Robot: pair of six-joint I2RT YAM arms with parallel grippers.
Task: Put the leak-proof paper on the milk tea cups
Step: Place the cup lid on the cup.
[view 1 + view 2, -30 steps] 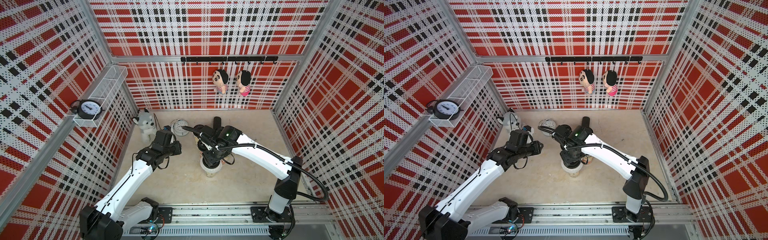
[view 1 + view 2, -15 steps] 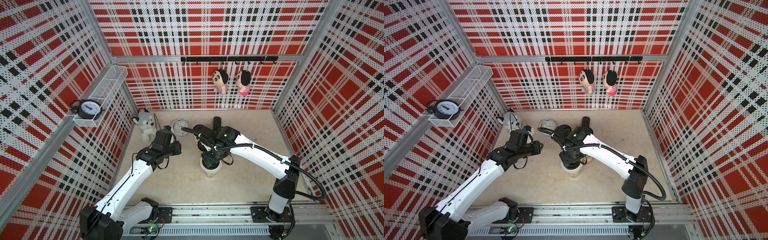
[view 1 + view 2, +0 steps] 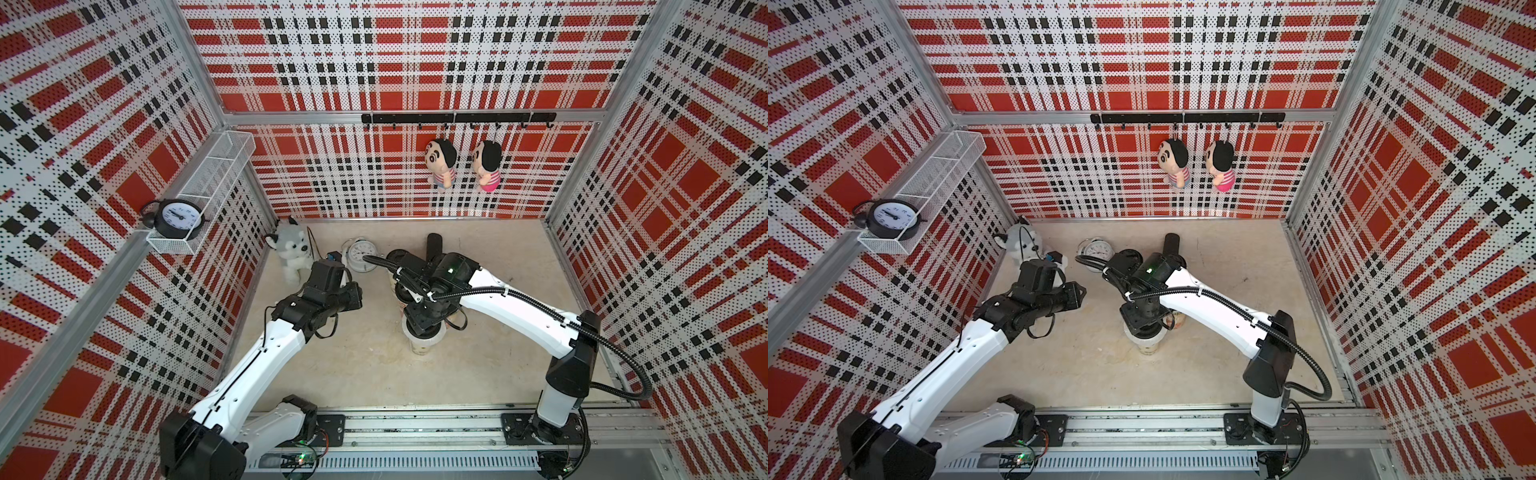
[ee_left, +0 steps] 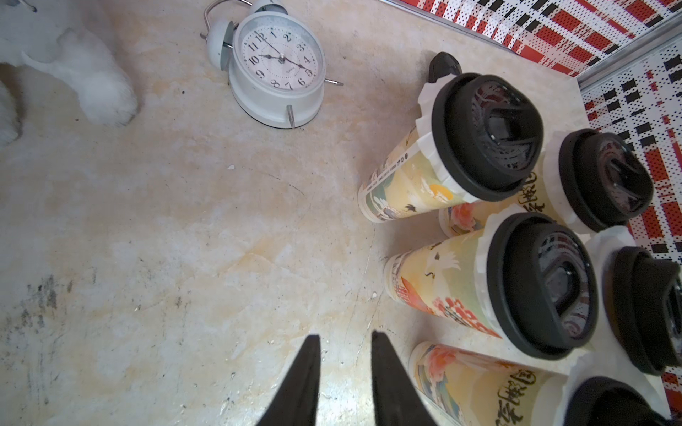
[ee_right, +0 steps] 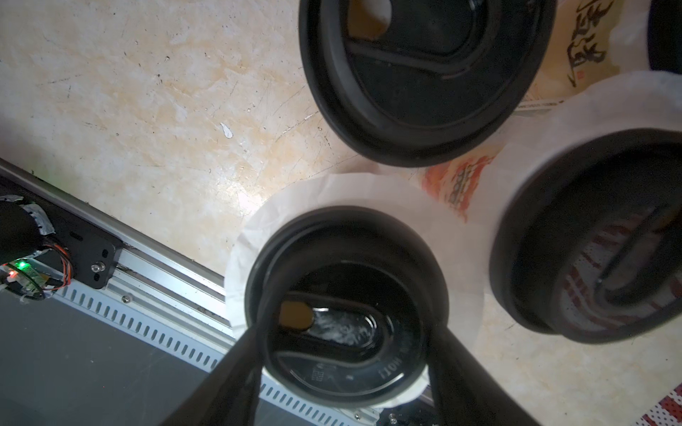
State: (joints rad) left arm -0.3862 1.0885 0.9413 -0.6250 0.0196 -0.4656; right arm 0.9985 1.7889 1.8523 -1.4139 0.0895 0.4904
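Though the right pincer straddles a black lid, grip unclear, the left pincer hangs slightly spread, empty. Leak-proof paper skirts each milk tea cup near a white clock on the scuffed table, within plaid walls.

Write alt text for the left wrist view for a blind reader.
Five milk tea cups stand clustered on a beige table, each capped with a black lid over white leak-proof paper. The left end effector hangs open and empty beside them; a white alarm clock lies nearby.
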